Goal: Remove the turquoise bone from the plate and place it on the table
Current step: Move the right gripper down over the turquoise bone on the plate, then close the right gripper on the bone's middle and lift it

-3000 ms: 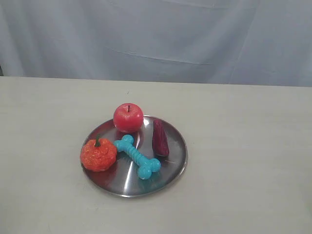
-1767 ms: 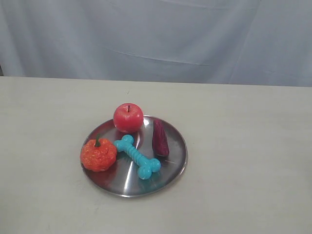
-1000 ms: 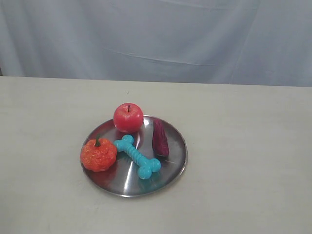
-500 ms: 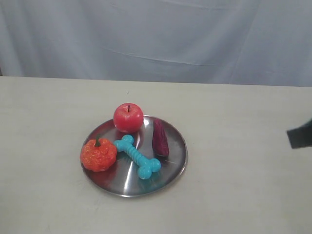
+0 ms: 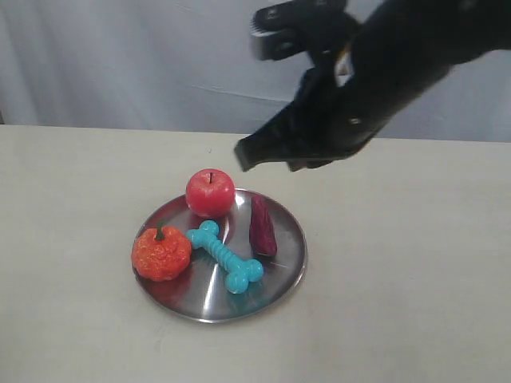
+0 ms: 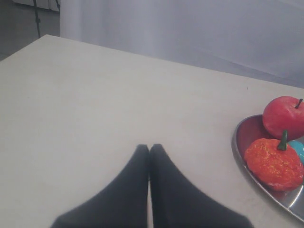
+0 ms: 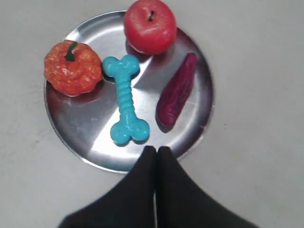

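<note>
the bone (image 5: 226, 257) lay across the middle of the plate (image 5: 200, 302), between the pumpkin (image 5: 161, 253) and the purple piece (image 5: 262, 226), with one knob just beside the apple (image 5: 210, 192). the right end effector (image 7: 156, 153) hung over the plate's rim, fingers pressed together, holding nothing. the left end effector (image 6: 149, 149), also pinched together and empty, was above bare surface (image 6: 95, 104) beside the plate.

The glossy, ribbed turquoise bone (image 5: 225, 256) lies flat and slantwise in the middle of the shiny round plate (image 5: 196, 303), which sits on the pale beige worktop (image 5: 399, 303).
</note>
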`<state>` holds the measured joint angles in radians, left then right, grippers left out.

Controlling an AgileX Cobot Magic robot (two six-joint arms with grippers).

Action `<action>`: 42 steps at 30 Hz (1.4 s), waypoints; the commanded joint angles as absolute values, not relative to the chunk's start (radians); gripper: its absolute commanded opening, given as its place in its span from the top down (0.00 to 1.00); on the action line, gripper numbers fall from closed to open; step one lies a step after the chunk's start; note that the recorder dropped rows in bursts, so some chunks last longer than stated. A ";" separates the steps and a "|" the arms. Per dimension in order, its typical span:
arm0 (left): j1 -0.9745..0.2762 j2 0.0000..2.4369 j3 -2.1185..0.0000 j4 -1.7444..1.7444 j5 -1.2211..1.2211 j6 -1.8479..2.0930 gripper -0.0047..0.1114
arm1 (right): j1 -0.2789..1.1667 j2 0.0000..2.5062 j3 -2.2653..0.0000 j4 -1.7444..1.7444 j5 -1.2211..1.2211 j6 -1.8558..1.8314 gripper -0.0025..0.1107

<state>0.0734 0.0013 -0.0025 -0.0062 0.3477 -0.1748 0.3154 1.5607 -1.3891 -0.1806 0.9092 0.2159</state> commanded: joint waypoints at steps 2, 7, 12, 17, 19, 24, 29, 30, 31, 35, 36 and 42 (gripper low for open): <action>0.078 0.000 0.000 0.000 0.342 -0.177 0.96 | 0.343 1.758 -1.483 -0.204 0.851 0.221 0.98; 0.078 0.000 0.000 0.000 0.342 -0.177 0.96 | 0.343 1.889 -1.501 -0.204 0.743 0.219 0.98; 0.078 0.000 0.000 0.000 0.342 -0.177 0.96 | 0.365 1.988 -1.501 -0.254 0.649 0.192 0.98; 0.078 0.000 0.000 0.000 0.342 -0.177 0.96 | 0.375 2.040 -1.501 -0.298 0.664 0.190 0.93; 0.078 0.000 0.000 0.000 0.342 -0.177 0.96 | 0.375 2.040 -1.501 -0.298 0.678 0.187 0.74; 0.078 0.000 0.000 0.000 0.342 -0.177 0.96 | 0.375 2.042 -1.500 -0.285 0.680 0.187 0.45; 0.078 0.000 0.000 0.000 0.342 -0.177 0.96 | 0.375 2.067 -1.500 -0.273 0.661 0.191 0.45; 0.078 0.000 0.000 0.000 0.342 -0.177 0.96 | 0.375 2.074 -1.500 -0.273 0.655 0.191 0.45; 0.078 0.000 0.000 0.000 0.342 -0.177 0.96 | 0.375 2.078 -1.500 -0.273 0.649 0.191 0.45; 0.078 0.000 0.000 0.000 0.342 -0.177 0.96 | 0.375 2.100 -1.500 -0.273 0.605 0.191 0.45; 0.078 0.000 0.000 0.000 0.342 -0.177 0.96 | 0.375 2.104 -1.500 -0.273 0.597 0.191 0.45; 0.078 0.000 0.000 0.000 0.342 -0.177 0.96 | 0.375 2.126 -1.500 -0.273 0.574 0.191 0.45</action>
<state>0.0734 0.0013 -0.0025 -0.0062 0.3477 -0.1748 0.3742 2.1152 -1.4928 -0.2785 0.5894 0.1912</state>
